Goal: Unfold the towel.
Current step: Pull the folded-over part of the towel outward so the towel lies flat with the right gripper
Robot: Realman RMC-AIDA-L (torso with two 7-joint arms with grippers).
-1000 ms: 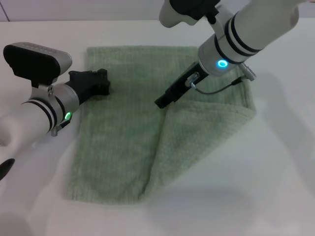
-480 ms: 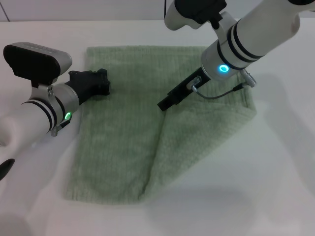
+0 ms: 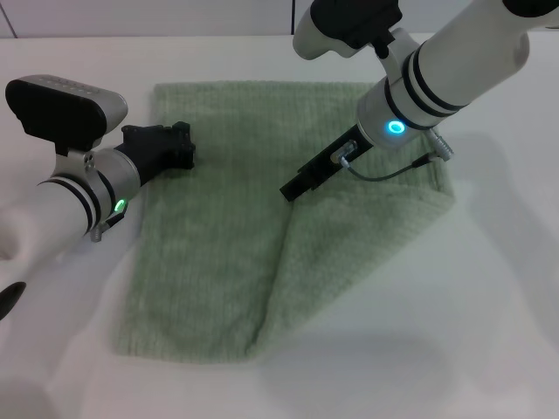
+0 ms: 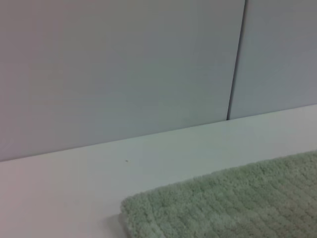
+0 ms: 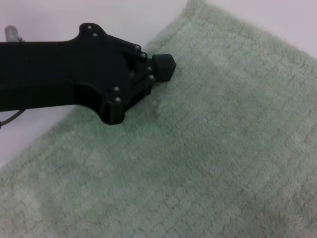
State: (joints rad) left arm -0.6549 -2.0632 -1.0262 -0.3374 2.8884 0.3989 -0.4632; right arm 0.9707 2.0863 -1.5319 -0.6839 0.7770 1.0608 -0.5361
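Observation:
The pale green towel (image 3: 218,218) lies flat on the white table. Its right part is folded over as a triangular flap (image 3: 349,236) whose corner points toward the middle. My right gripper (image 3: 290,187) reaches down from the upper right, its tip at that flap corner. Whether it holds the cloth cannot be told. My left gripper (image 3: 179,144) rests at the towel's left edge near the far left corner. It also shows in the right wrist view (image 5: 161,67), shut, its tip on the cloth (image 5: 208,148). The left wrist view shows a towel corner (image 4: 223,203).
The white table (image 3: 489,332) runs all round the towel. A grey wall (image 4: 124,64) with a vertical seam stands behind the table's far edge. A thin cable (image 3: 393,172) hangs from my right wrist above the flap.
My right arm has shifted slightly to the right, and its gripper tip has moved a little toward the flap corner. The towel and the left arm have not moved.

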